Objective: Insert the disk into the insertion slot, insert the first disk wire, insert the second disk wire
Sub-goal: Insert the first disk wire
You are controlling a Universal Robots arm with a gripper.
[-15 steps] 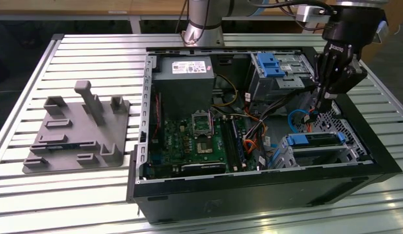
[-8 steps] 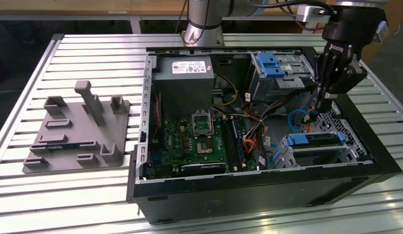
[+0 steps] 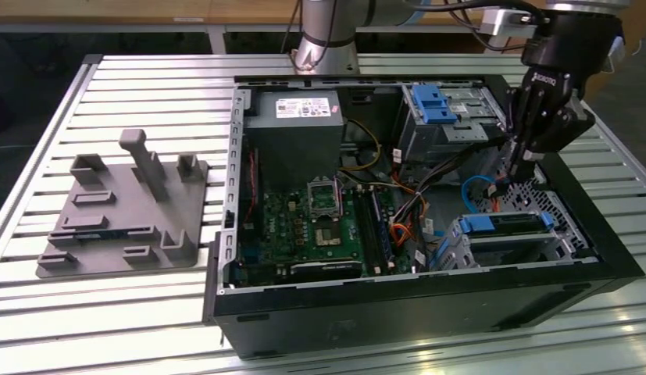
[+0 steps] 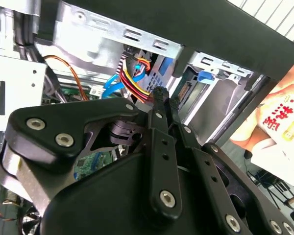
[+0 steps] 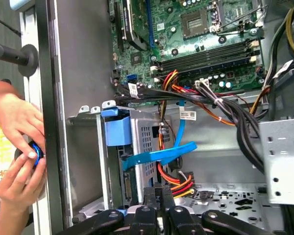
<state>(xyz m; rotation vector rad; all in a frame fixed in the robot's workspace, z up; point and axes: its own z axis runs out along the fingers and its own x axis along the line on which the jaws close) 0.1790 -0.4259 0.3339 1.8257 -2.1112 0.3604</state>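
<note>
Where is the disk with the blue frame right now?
In the exterior view, the disk sits in the insertion slot on the exterior view's right, just below the gripper.

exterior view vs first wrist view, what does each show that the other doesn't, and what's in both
Exterior view: a grey moulded plastic fixture plate on the slatted metal table beside the black computer case. First wrist view: a person's hands at the case's outer wall. Both: the blue-framed silver disk seated in its perforated metal cage, the green motherboard and the black gripper.
</note>
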